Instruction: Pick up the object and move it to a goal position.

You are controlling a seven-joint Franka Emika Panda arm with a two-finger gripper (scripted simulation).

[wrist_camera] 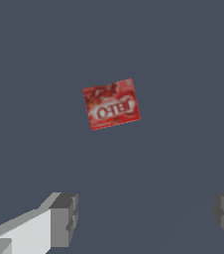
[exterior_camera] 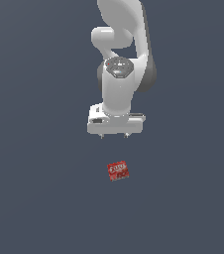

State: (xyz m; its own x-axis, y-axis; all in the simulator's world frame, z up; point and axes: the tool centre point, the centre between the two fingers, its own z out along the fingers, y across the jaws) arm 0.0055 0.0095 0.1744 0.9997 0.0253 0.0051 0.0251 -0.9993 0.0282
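Fingers spread wide on the gripper (exterior_camera: 114, 135), nothing held — red block (exterior_camera: 118, 170) lying alone on the bare grey floor (exterior_camera: 34, 198), apart from the gripper; probably light, rigid, boxy — best pinched across its two narrower flat sides.

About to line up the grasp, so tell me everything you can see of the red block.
The red block is a small boxy piece, red with mottled lighter patches and whitish lettering-like marks across its top face. It lies flat on the plain dark grey surface, turned slightly askew. Nothing touches it except that surface. The claw hangs clear of it with jaws spread wide, much wider than the block. The wrist view shows both fingertips well apart from it.
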